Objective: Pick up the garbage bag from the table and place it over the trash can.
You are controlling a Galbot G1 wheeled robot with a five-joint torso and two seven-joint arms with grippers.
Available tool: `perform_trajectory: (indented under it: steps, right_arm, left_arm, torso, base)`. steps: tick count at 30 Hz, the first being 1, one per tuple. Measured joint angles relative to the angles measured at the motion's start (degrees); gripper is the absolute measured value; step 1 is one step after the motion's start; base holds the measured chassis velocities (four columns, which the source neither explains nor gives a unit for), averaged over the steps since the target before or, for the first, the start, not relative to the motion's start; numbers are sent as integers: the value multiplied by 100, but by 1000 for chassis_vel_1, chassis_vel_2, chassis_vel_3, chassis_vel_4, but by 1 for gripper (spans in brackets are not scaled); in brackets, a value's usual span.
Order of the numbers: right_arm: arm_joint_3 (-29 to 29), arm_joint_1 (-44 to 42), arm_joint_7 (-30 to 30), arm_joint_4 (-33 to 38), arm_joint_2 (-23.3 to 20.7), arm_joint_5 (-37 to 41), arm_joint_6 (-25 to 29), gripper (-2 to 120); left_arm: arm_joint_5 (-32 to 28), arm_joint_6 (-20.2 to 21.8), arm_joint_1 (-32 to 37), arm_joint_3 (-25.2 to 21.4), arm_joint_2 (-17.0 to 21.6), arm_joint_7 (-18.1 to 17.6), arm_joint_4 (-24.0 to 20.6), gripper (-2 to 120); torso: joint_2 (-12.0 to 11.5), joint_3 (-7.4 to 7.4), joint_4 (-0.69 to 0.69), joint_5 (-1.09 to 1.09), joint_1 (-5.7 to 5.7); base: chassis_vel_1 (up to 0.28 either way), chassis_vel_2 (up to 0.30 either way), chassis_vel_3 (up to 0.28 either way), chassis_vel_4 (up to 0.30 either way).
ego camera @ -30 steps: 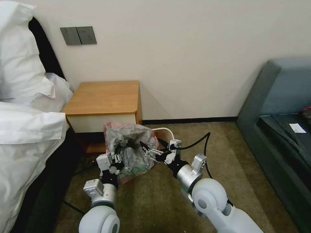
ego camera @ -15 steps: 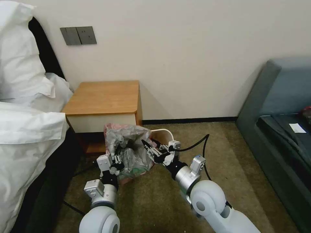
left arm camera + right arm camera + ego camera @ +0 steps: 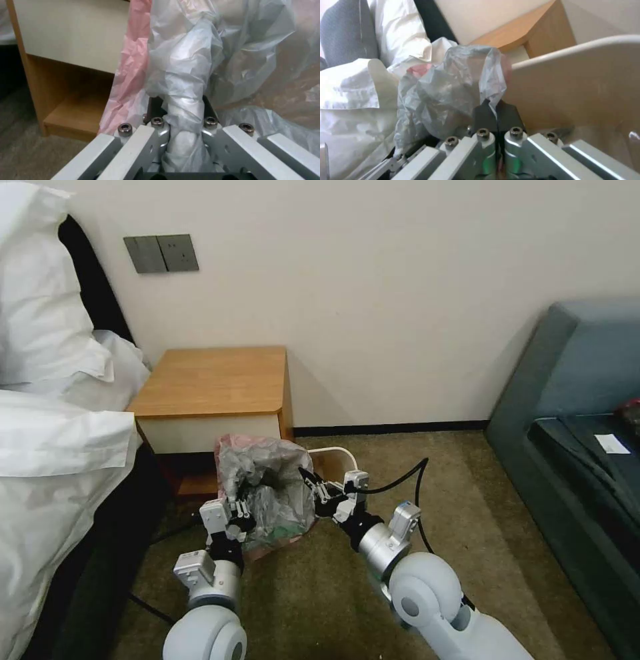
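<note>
No text, label, brand, number or sign can be read anywhere in these views. The grey wall plate [image 3: 161,253] above the nightstand carries no legible marking, and the small white slip [image 3: 611,444] lying on the sofa is too small to make out any writing.

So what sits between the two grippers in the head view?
The crumpled garbage bag spans the gap between the left gripper and the right gripper, both pinching it, seen in the head view.
</note>
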Motion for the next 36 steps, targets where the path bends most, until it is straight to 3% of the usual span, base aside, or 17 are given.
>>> perform_trajectory:
  steps: [36]
  right_arm:
    - [1159,-486,-126,253,-503,-82,291,0]
  left_arm:
    - [-52,-133,130,-89,-38,-8,-1,6]
  torso:
    - [0,0,0,0,0]
  base:
    - [0,0,0,0]
